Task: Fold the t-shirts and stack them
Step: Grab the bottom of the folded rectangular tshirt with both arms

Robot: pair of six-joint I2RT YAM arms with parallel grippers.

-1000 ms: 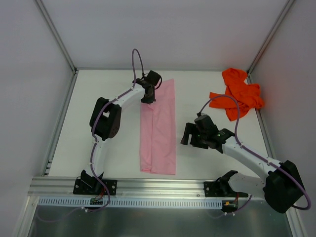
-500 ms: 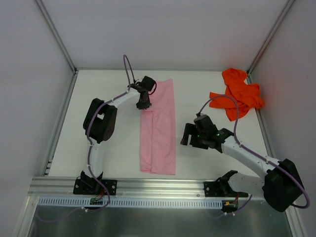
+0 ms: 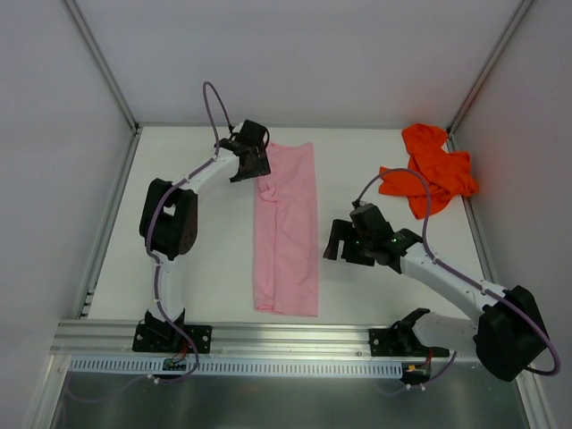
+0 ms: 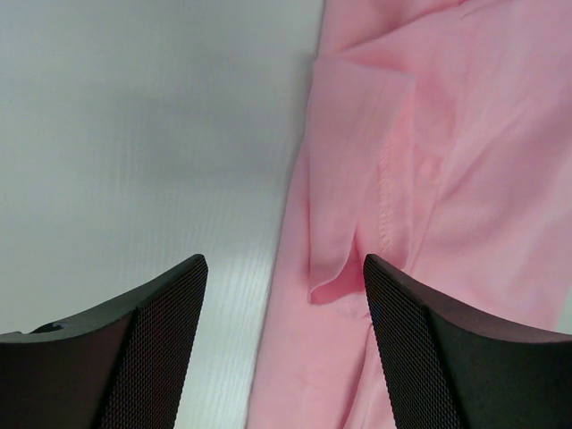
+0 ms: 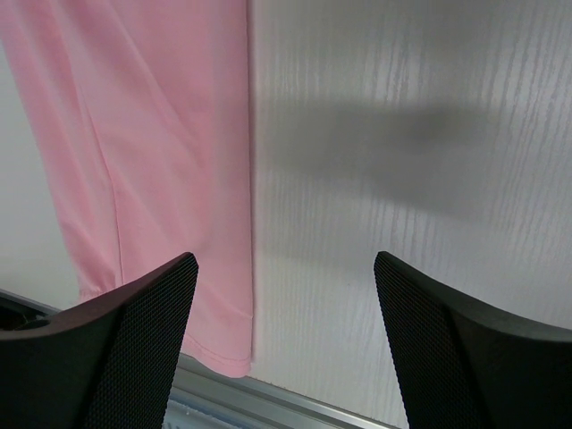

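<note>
Left tool point(image 4: 284, 261) and right tool point(image 5: 284, 257) are held wide, empty. The pink t-shirt point(image 3: 288, 234) should be gripped at its far edge, apparently several layers thick, and drawn nearward evenly.

Bench point(image 3: 210, 268): white, faint streaky grain.
Walls point(image 3: 295, 63): pale grey panels on three sides.
Rail point(image 3: 286, 336): aluminium, along the near edge.
Posts point(image 3: 105, 71): metal, at the far corners.

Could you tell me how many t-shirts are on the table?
2. The pink t-shirt lies folded in a long strip in the middle; the orange-red t-shirt sits crumpled at the far right corner. None seems hidden.
</note>
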